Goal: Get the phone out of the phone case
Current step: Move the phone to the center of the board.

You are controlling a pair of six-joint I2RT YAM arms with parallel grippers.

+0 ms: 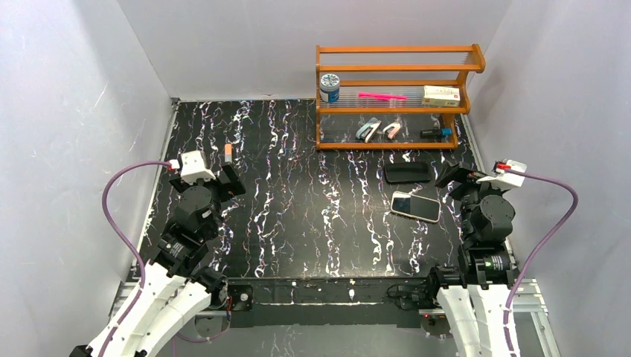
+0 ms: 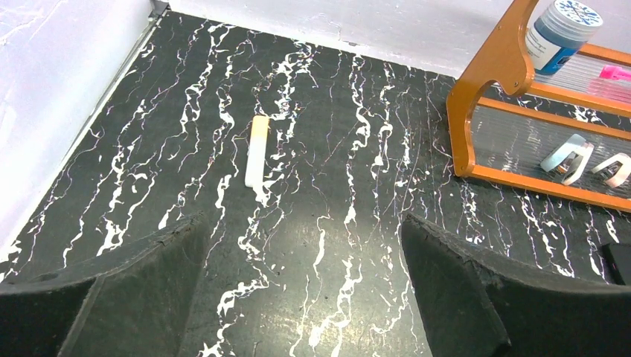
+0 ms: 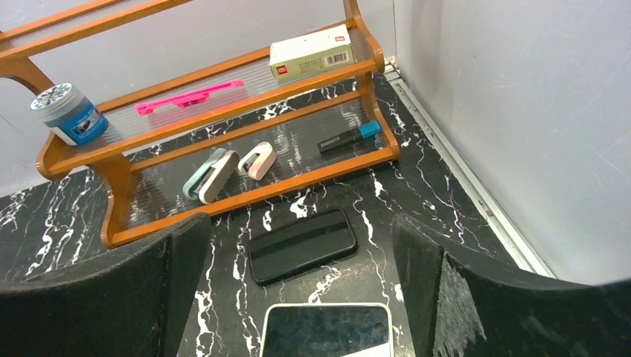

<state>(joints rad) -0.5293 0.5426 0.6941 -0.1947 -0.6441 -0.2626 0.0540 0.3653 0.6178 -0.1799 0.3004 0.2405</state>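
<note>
The dark-screened phone in its pale-rimmed case (image 1: pixel 415 206) lies flat right of centre in the top view, long axis across the frame, just left of the right gripper (image 1: pixel 452 177), whose jaws gape empty. The left gripper (image 1: pixel 228 181), also wide open, sits well apart. The black white-veined tabletop (image 1: pixel 312 223) gives room, with a black slab (image 1: pixel 407 172) just behind the phone.

The phone (image 3: pixel 326 331) was cut off at the right wrist view's bottom edge; print on the box (image 3: pixel 311 50), upper centre, was too small to read.
</note>
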